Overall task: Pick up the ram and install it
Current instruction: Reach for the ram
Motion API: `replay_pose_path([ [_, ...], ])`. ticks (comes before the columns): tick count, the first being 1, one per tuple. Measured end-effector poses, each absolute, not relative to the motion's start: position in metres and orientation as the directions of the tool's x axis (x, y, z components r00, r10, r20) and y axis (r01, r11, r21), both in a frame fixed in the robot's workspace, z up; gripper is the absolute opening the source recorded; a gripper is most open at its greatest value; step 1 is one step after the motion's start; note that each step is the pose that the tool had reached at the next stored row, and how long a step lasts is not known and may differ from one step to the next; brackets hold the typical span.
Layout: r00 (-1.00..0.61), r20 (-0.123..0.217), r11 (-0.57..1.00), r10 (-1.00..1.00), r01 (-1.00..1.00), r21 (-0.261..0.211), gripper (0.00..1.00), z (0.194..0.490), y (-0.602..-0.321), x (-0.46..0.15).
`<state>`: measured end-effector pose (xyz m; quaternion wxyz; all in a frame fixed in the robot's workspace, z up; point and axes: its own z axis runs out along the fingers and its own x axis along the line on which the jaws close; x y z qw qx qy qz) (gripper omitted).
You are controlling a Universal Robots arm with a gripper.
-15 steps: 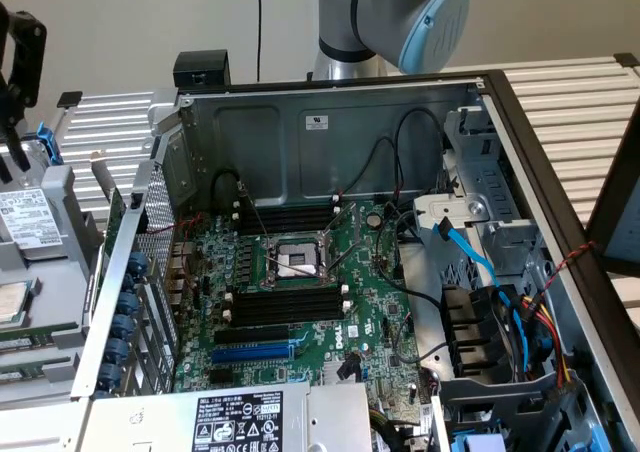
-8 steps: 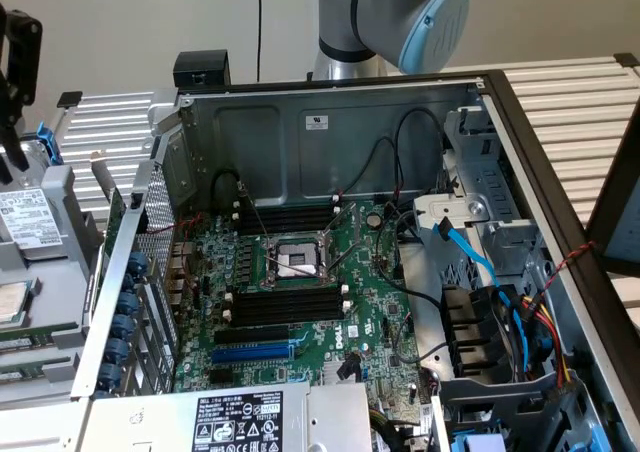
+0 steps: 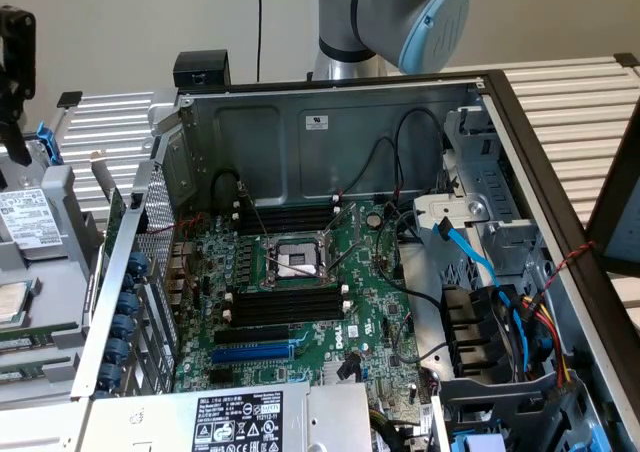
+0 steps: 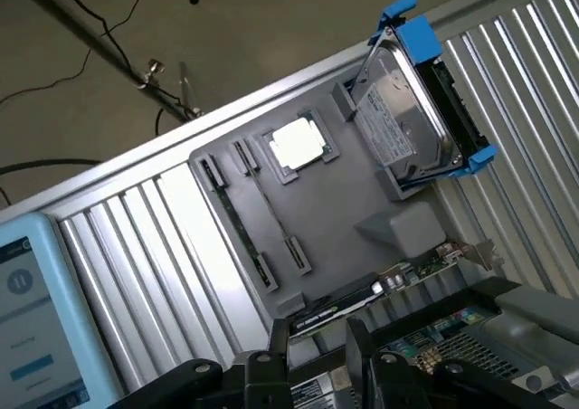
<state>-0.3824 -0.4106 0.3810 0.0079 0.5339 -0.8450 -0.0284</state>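
**Ram** (image 4: 237, 221): thin green stick, seen edge-on. It stands in a slotted holder on the grey tray (image 4: 362, 201), between two end clips. Not gripped.

**Processor** (image 4: 298, 144): pale square in its recess, near the ram on the same tray.

**Gripper** (image 4: 317, 328): fingers apart with nothing between them, above the tray's edge near a black labelled card (image 4: 348, 302).

**Hard drive** (image 4: 403, 110): in a blue bracket on the tray, well apart from the ram.

**Computer case** (image 3: 300, 142): open, centre of the exterior view. Its motherboard (image 3: 370, 302) carries long black slots (image 3: 285, 305) and a blue slot (image 3: 252, 353) below them.
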Motion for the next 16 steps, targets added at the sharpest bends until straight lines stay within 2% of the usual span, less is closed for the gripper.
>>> replay_pose_path([
  [1,-0.413,-0.017,0.412,-0.910,-0.909,0.057,0.39,0.3808,-0.4107,-0.3824],
  [16,-0.171,-0.017,0.170,-0.985,-0.984,0.057,0.39,0.3784,-0.4106,-0.3825],
])
